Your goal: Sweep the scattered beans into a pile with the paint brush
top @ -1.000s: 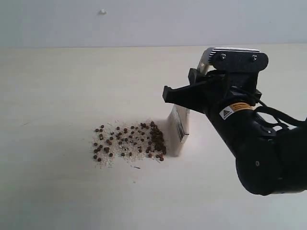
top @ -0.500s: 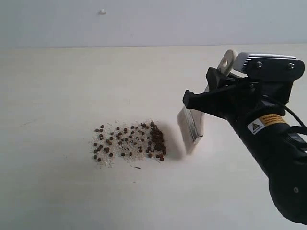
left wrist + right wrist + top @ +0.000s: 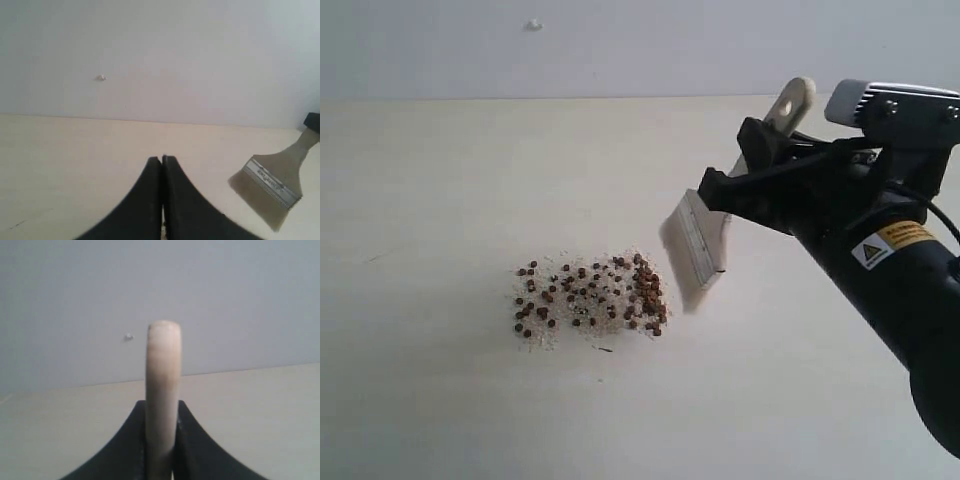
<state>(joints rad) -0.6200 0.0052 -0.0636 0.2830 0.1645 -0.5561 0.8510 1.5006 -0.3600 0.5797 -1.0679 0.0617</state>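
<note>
The right hand (image 3: 748,168) is clamped on the cream wooden handle of the wide flat paint brush with off-white bristles and a silver ferrule (image 3: 703,238). The right wrist view shows the handle standing between the two black fingers of that hand (image 3: 161,412), pressed on both sides. The left hand (image 3: 162,162) is clenched on nothing, its fingertips touching, and it hangs above the desk away from the work.

A second ago the brush stood nearly upright with its bristles down on the pale desk (image 3: 440,200), hard against the right edge of the small round reddish-brown beans (image 3: 590,296). Since then the arm has pulled back to the right and risen. The brush now tilts, handle up and to the right, bristles pointing down and left. The tips seem to hang clear of the desk, just beside the beans' right edge rather than on them.

The beans have not shifted over that second. They lie in one loose patch mixed with pale crumbs, thickest along the right edge where the bristles stood, thinner and more scattered toward the left.

My reading is that a stroke from the right is finished and the brush is lifted to reposition. The left side looks unswept, so gathering from that side is probably what remains.
</note>
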